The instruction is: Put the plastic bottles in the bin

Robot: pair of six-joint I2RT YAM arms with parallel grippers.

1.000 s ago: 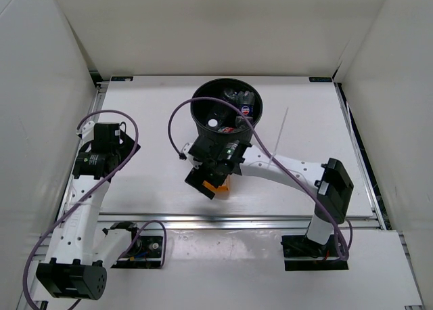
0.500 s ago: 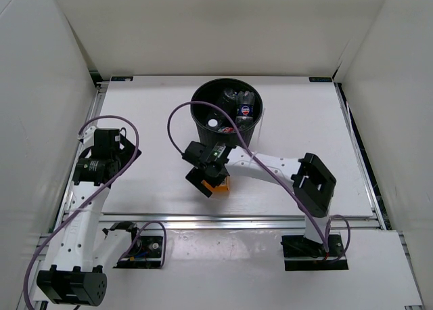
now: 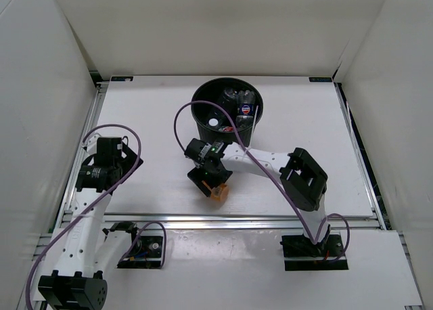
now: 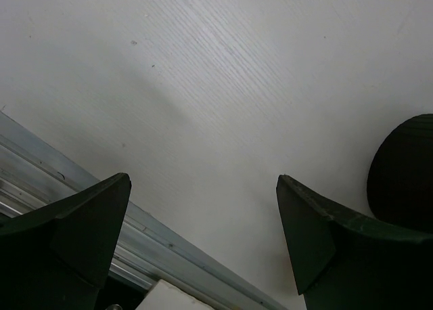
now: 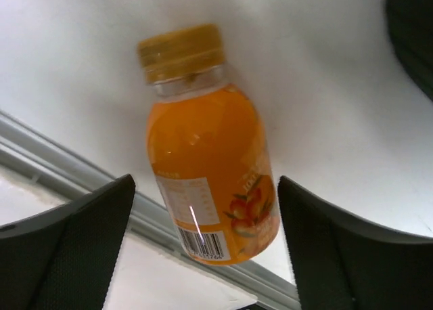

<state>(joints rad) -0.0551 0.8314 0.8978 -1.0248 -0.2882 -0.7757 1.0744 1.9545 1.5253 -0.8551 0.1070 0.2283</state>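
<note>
table (image 3: 311, 120): white, right below me | bin (image 3: 203, 128): standing far-middle on it | orange bottle (image 5: 210, 181): I see it lying flat by the front rail (image 3: 270, 220), apart from bin

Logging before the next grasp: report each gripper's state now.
Left gripper: open, nothing between the jaws.
Right gripper: open, jaws spread either side of the orange bottle, not clamping it.

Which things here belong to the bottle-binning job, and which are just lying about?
Job: orange bottle on the table; bottles in the bin; black bin; right gripper.
Just there: purple cables; aluminium rail; left gripper.
</note>
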